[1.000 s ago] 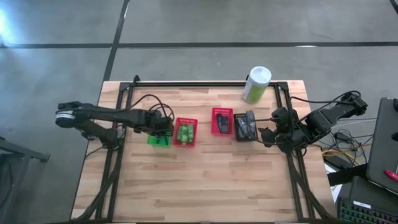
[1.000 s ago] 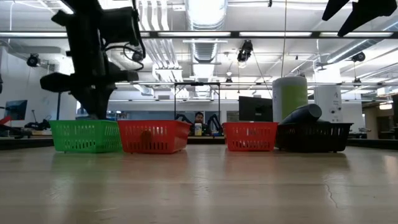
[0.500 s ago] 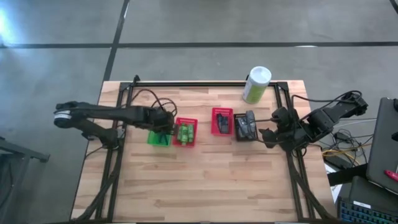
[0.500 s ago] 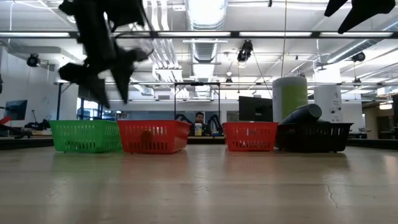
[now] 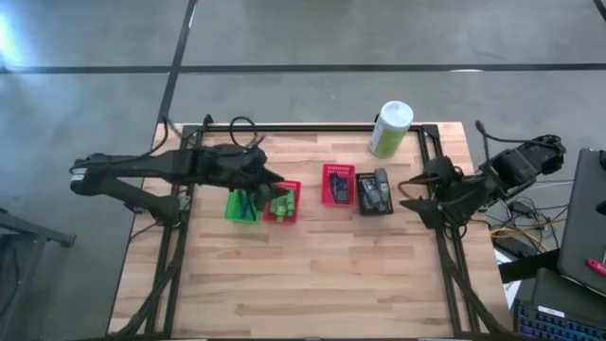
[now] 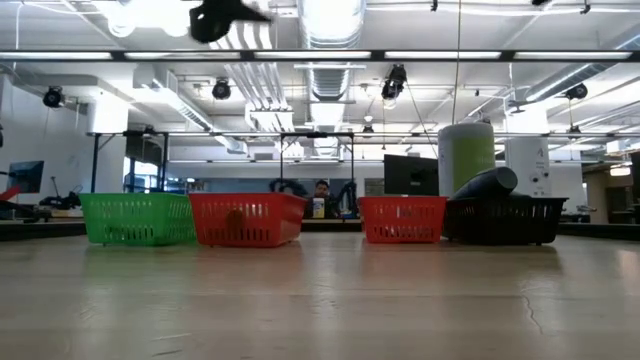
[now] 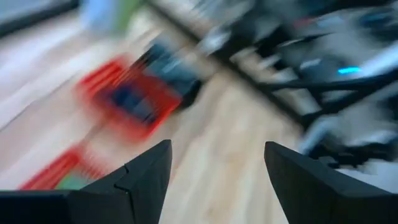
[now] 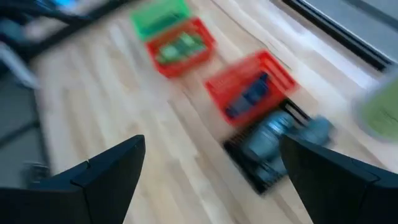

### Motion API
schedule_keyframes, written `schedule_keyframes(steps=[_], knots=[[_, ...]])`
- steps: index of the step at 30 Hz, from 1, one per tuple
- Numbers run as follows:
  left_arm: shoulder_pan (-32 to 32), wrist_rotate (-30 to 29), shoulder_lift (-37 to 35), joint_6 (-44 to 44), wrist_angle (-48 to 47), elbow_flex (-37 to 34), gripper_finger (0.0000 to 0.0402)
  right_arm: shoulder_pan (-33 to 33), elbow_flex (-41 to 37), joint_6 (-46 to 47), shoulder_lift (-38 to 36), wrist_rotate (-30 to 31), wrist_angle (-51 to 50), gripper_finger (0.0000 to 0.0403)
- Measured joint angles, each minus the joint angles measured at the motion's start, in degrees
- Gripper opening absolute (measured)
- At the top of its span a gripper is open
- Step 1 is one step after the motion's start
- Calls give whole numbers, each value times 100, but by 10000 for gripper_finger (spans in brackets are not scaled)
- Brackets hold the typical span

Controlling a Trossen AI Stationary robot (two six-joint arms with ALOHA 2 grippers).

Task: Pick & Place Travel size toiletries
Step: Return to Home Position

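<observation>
My left gripper (image 5: 273, 180) (image 7: 217, 158) is open and hangs high over the gap between the green basket (image 5: 239, 206) and the red basket (image 5: 282, 204). It holds nothing. Thin black sticks (image 5: 244, 203) lie in the green basket. Bright green bottles (image 5: 282, 202) (image 8: 180, 46) lie in that red basket. A second red basket (image 5: 337, 184) holds small dark items. A black basket (image 5: 373, 192) holds dark grey containers (image 6: 487, 183). My right gripper (image 5: 409, 194) (image 8: 211, 155) is open, just right of the black basket and clear of it.
The four baskets stand in a row across the table's middle. A tall pale green canister with a white cap (image 5: 390, 130) stands at the far edge. Bare wood lies toward the near edge (image 5: 312, 284). A dark frame (image 5: 180, 218) runs along the table's sides.
My left gripper has opened and risen out of the green basket, shifting a little toward the table's right. Black sticks now show in that basket. My right arm has also lifted somewhat, staying open.
</observation>
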Motion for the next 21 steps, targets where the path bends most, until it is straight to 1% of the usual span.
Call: schedule_keyframes(steps=[3, 6, 7, 8, 11, 13, 14, 16, 18, 20, 21], knots=[[-12, 627, -178, 576, 1442, -513, 261, -7, -339, -377, -292, -357, 1144, 368], [0, 1595, -235, 870, 3302, -1369, 261, -11, -1005, -885, -622, -640, 2682, 368], [-4, 1821, -235, 868, 3967, -1689, 261, -44, -1279, -1069, -716, -722, 3211, 368], [-6, 1951, -222, 831, 4631, -2024, 261, -96, -1564, -1230, -818, -771, 3732, 368], [10, 1962, -31, 712, 6628, -2889, 261, -448, -2411, -1651, -972, -938, 5335, 368], [129, 1973, 161, 737, 7588, -3267, 261, -883, -2897, -1908, -952, -1380, 6335, 368], [219, 1994, 224, 790, 7903, -3372, 261, -1176, -3107, -2021, -882, -1688, 6774, 368], [511, 2034, 265, 891, 8102, -3461, 261, -1866, -3379, -2146, -714, -2438, 7405, 368], [973, 2245, 257, 844, 8020, -3460, 261, -2640, -3499, -2223, -465, -3204, 7549, 368], [1646, 2961, 255, 761, 7988, -3459, 261, -3396, -3500, -2504, -247, -3762, 7561, 368], [2010, 3446, 253, 722, 7990, -3426, 261, -3717, -3482, -2671, -153, -3939, 7548, 368]])
